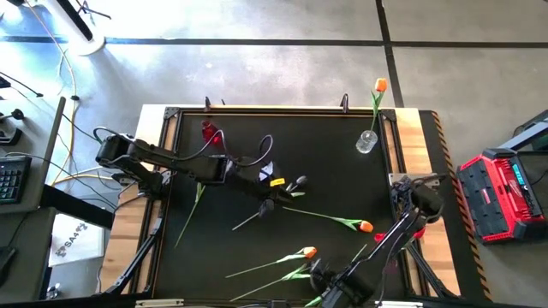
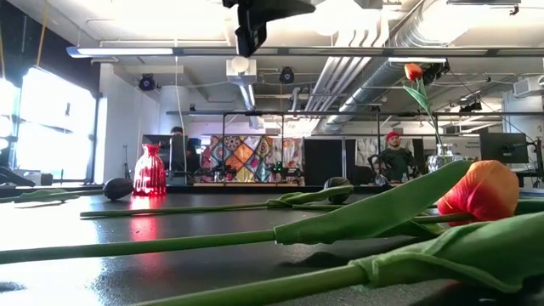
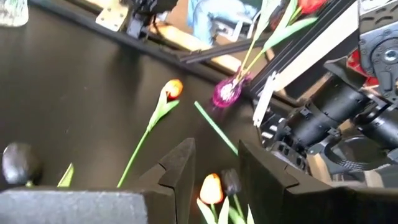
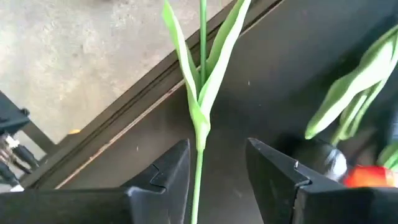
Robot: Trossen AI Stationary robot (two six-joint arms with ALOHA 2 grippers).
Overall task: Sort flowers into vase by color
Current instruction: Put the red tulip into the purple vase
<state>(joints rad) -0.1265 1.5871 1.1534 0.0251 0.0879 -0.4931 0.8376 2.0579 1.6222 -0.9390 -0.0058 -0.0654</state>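
The left gripper (image 1: 295, 184) hangs over the middle of the black table (image 1: 342, 171) with its fingers (image 3: 180, 171) parted and empty; loose tulips lie ahead of it and to its right, one orange tulip (image 1: 364, 226) close by. The right gripper (image 1: 317, 275) sits low at the near edge, jaws apart, with a green stem (image 4: 200, 93) running between them but not clamped. One orange flower (image 1: 380, 85) stands in the clear vase (image 1: 366, 142), and a red vase (image 1: 210, 133) stands at the far left.

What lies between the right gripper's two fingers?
In the right wrist view, a green flower stem with leaves runs through the gap of the open right gripper, over the black table.
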